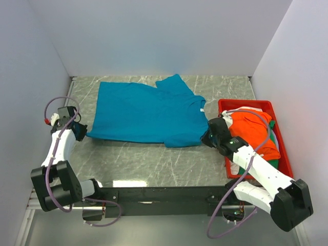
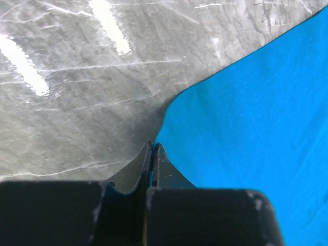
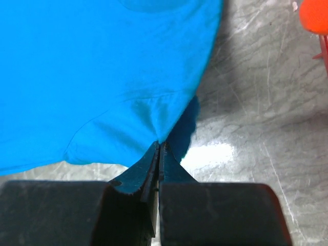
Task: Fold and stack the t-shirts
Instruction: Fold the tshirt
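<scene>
Teal-blue t-shirt (image 1: 146,114): plain, short-sleeved, soft cloth, laid out mostly flat across the middle of the grey marbled table (image 1: 154,164). The neck, marked by a small white label (image 1: 202,110), is turned toward the right; the bottom hem is turned toward the left. One sleeve is spread at the far edge. A few shallow creases are seen; a curved seam is seen near the right front corner.

Left gripper (image 2: 154,146): jaws are pressed together on the near left corner of the shirt, blue cloth being caught between the fingertips.

Right gripper (image 3: 160,146): jaws are closed tight on the near right edge of the same shirt, which is drawn to a point there.

Orange t-shirt (image 1: 251,125): bundled in the red bin (image 1: 246,104) at the right, on top of a green t-shirt (image 1: 273,164), of which only edges are shown.
</scene>
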### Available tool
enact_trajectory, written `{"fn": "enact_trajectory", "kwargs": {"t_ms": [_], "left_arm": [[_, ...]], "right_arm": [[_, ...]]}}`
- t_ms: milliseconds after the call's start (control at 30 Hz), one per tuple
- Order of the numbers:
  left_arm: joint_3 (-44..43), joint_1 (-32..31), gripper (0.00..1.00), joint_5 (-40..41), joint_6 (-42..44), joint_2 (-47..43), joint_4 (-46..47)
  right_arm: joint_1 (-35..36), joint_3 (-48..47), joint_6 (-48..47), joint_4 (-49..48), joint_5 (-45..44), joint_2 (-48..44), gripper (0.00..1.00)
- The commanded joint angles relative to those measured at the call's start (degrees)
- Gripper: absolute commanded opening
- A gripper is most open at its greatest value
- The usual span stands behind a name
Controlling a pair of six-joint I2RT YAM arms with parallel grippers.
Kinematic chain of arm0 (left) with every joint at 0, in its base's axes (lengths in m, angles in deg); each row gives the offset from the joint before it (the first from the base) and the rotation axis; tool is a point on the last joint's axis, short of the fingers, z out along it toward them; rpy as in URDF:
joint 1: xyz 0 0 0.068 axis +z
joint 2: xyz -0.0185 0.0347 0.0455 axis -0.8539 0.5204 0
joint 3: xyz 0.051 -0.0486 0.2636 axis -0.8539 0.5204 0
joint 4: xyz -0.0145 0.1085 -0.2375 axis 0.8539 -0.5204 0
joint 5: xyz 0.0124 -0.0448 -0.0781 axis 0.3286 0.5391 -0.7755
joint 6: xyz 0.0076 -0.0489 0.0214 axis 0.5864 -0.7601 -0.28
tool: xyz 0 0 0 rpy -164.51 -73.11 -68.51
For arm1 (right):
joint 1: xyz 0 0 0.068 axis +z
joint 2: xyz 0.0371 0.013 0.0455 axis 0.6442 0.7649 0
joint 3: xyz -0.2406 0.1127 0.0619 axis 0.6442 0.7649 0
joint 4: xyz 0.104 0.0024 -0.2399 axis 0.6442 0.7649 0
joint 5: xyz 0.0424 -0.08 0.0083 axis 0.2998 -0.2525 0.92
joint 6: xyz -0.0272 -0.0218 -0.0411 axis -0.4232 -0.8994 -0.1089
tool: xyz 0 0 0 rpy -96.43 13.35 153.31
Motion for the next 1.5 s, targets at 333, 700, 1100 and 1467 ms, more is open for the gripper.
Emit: {"fn": "enact_trajectory", "kwargs": {"t_ms": [333, 700, 1100, 1467], "left_arm": [[-0.33, 1.75, 0.01, -1.72, 1.73, -1.16, 1.01], [-7.9, 0.87, 0.01, -6.11, -0.64, 11.93, 4.44], [-22.57, -4.93, 0.01, -1.63, -2.84, 25.12, 1.64], [-29.08, -6.16, 0.03, 0.12, -3.19, 31.72, -0.65]], "right_arm": [[-0.72, -3.26, -3.76, 1.76, 0.19, -0.2, 0.0], [-8.37, -13.73, -10.01, -2.28, 7.57, 18.88, 0.0], [-13.12, -21.29, -11.42, -2.64, 9.42, 28.29, 0.0], [-15.05, -23.76, -10.9, -3.69, 11.17, 32.07, 0.0]]}}
